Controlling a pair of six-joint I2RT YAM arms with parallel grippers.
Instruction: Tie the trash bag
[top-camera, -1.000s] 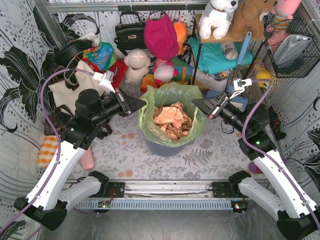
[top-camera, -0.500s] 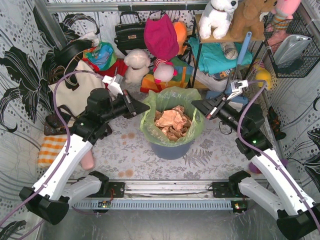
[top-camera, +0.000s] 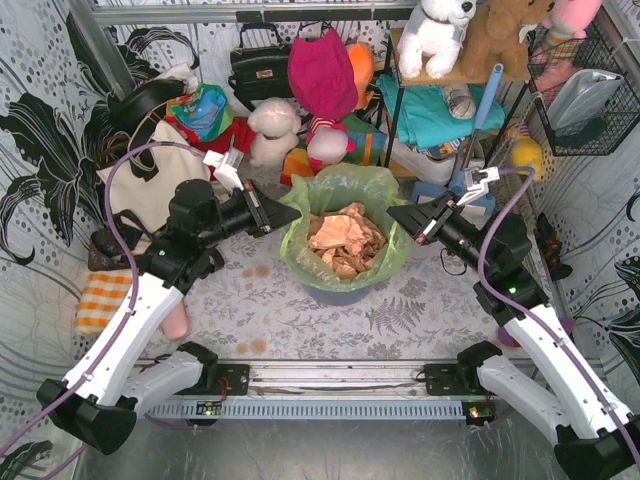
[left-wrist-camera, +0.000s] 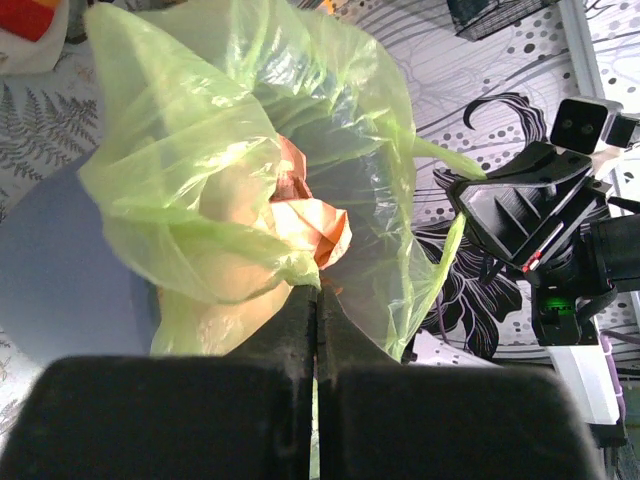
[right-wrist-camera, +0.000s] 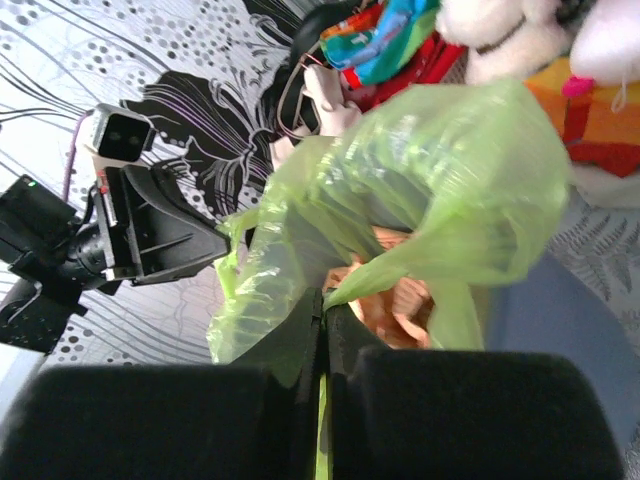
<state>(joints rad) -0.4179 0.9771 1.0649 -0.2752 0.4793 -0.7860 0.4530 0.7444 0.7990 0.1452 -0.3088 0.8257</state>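
Observation:
The trash bag (top-camera: 345, 195), thin lime-green plastic, lines a blue-grey round bin (top-camera: 340, 296) in the middle of the table; tan-brown paper scraps (top-camera: 345, 235) fill it. My left gripper (top-camera: 292, 213) is shut on the bag's left rim, and in the left wrist view the trash bag (left-wrist-camera: 200, 160) film runs into the closed left gripper (left-wrist-camera: 317, 292). My right gripper (top-camera: 393, 212) is shut on the right rim; the right wrist view shows a stretched strip of the trash bag (right-wrist-camera: 440, 190) pinched in the right gripper (right-wrist-camera: 322, 298).
A cream tote bag (top-camera: 150, 180) lies behind the left arm. Plush toys (top-camera: 320, 100), a black handbag (top-camera: 258, 65) and a shelf rack (top-camera: 440, 110) crowd the back. An orange-striped cloth (top-camera: 96, 300) sits at the left edge, a wire basket (top-camera: 585, 100) at the right.
Both grippers, still shut on the bag's rims, went down. The bag's mouth drew a little wider and taller.

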